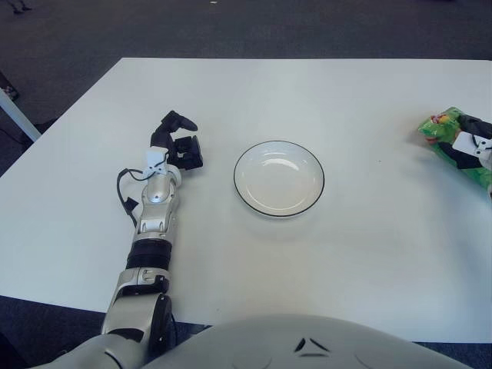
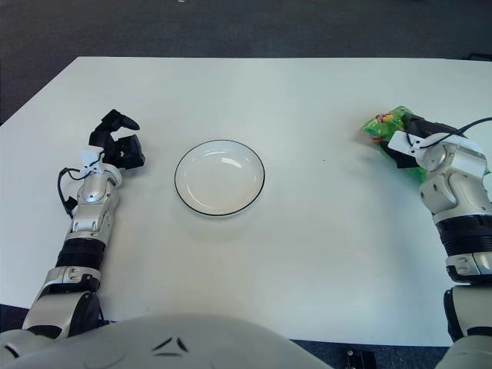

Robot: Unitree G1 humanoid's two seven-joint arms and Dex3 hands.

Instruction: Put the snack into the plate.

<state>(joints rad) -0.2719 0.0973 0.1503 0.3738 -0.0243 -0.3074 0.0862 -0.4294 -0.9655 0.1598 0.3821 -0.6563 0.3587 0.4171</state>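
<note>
Reaching for the snack (image 2: 388,127) at the far right of the desk (image 2: 307,231), the right hand (image 2: 407,142) has its dark fingers spread over the top of the bag, so the wrist sits just nearer than it. That approach from above looks chosen so the bag can be lifted clear and carried left. The snack is a bright green crinkled packet with a patch of red and yellow print at its left end; much of its right part is hidden under the hand. The plate (image 2: 220,177), white with a thin dark rim, lies empty near the middle of the desk, well apart from the snack. The left hand (image 2: 117,146) shows left of the plate, fingers loosely curled and holding nothing, out of the way.
</note>
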